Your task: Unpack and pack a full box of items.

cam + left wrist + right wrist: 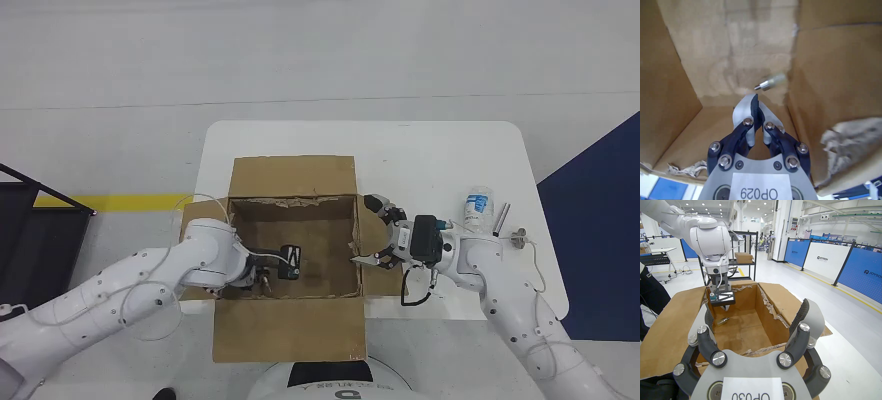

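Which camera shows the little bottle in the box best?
The right wrist view: the small bottle lies plainly on the box floor. The left wrist view shows it blurred; in the top view it is too small to tell.

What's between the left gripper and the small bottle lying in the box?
Nothing but bare floor of the box: in the left wrist view an empty gap separates the left gripper from the small bottle.

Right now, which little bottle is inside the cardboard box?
The small yellowish bottle with a silver nozzle, lying on its side on the floor of the brown cardboard box. The clear blue-labelled bottle sits outside, on the white table.
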